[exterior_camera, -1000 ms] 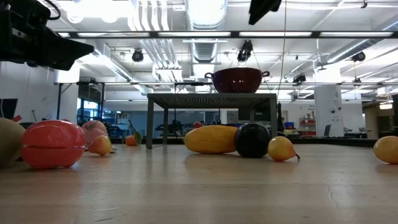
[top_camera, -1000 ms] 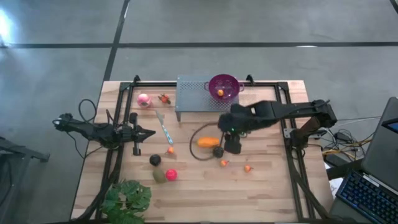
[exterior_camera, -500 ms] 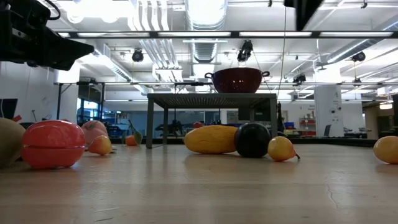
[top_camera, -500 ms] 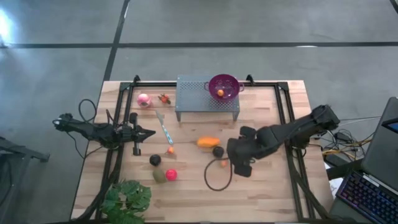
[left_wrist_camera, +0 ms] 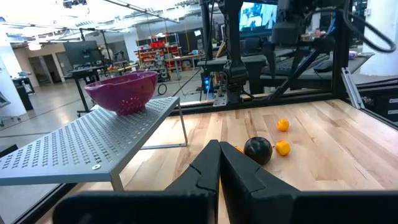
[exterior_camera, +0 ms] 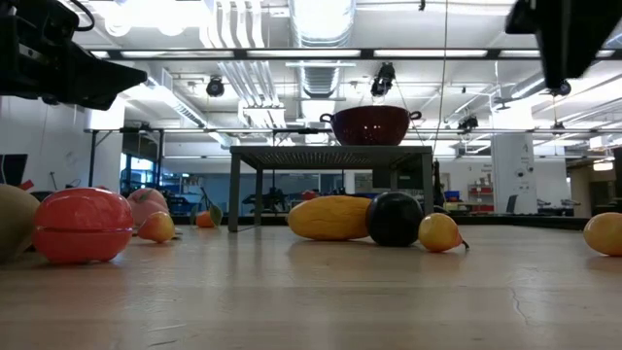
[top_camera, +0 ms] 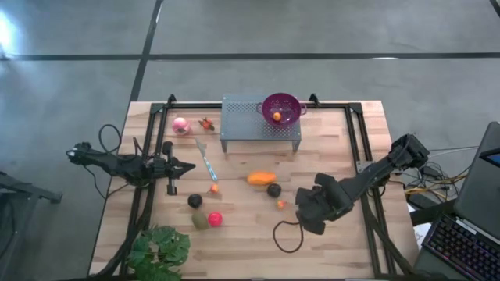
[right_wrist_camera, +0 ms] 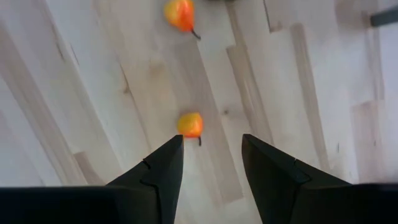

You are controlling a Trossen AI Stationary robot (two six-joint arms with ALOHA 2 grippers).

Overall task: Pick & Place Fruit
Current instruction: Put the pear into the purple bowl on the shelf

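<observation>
Toy fruit lies scattered on the wooden table: a pink ball [top_camera: 180, 125], an elongated orange piece [top_camera: 261, 178], dark balls [top_camera: 273, 190] [top_camera: 194, 201], a red ball [top_camera: 215, 219], an olive-green piece [top_camera: 200, 221] and tiny orange-red bits [top_camera: 281, 204]. One orange bit [top_camera: 276, 116] sits in the purple bowl [top_camera: 291, 103]. My right gripper [right_wrist_camera: 211, 146] hangs open, pointing down, above a small orange-red fruit [right_wrist_camera: 190, 124] that lies just past its fingertips; a second one [right_wrist_camera: 179, 14] lies farther off. My left gripper [left_wrist_camera: 219, 152] waits shut and level at the table's left.
The bowl stands on a grey perforated shelf [top_camera: 242, 117] at the table's far edge. A leafy plant [top_camera: 160, 251] sits at the near left corner. A thin bluish stick [top_camera: 206, 160] lies near the left gripper. A dark cable loop [top_camera: 285, 234] hangs under the right arm.
My right gripper has swung from above the dark ball and elongated orange piece toward the table's right and near edges, sinking lower and tipping more steeply downward. Its cable loop has followed it. No fruit has moved.
</observation>
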